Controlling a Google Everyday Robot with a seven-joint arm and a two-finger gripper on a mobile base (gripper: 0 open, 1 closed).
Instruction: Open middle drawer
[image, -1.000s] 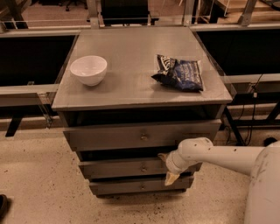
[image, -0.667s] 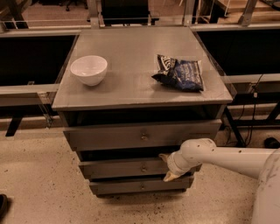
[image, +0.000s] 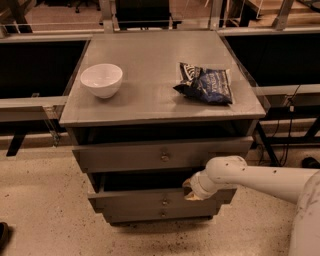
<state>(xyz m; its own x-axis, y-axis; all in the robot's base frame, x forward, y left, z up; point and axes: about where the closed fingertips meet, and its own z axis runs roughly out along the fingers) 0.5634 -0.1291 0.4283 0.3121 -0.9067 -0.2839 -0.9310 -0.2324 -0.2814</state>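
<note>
In the camera view, a grey table (image: 150, 60) with three drawer fronts stacked beneath its top stands on a speckled floor (image: 45, 210). On the top, a white bowl (image: 101, 80) sits toward the left and a dark blue snack bag (image: 206, 84) lies toward the right, well apart from the bowl.

The top drawer (image: 125, 156), the widest front, sits just under the table top. Below it, the middle drawer (image: 135, 200) stands partly pulled out. Its front is forward of the carcass, with a dark open gap between its upper edge and the drawer above. Its small round knob (image: 164, 201) is bare, with nothing on it. The bottom drawer (image: 145, 216), the narrowest front, lies just beneath it.

The white arm (image: 260, 177) reaches in from the right edge of the picture. The pincer (image: 190, 190) is at the upper right part of the middle drawer's front, at its top edge and to the right of the knob. The pincer is partly open; whether it is hooked over the edge cannot be told.

Compared with a second ago, the dark gap above the middle drawer is taller and the drawer's front sits lower in the picture, so it has come further out. The pincer has shifted slightly to the left with it. The bowl, the bag and the other two drawers lie as they did.
</note>
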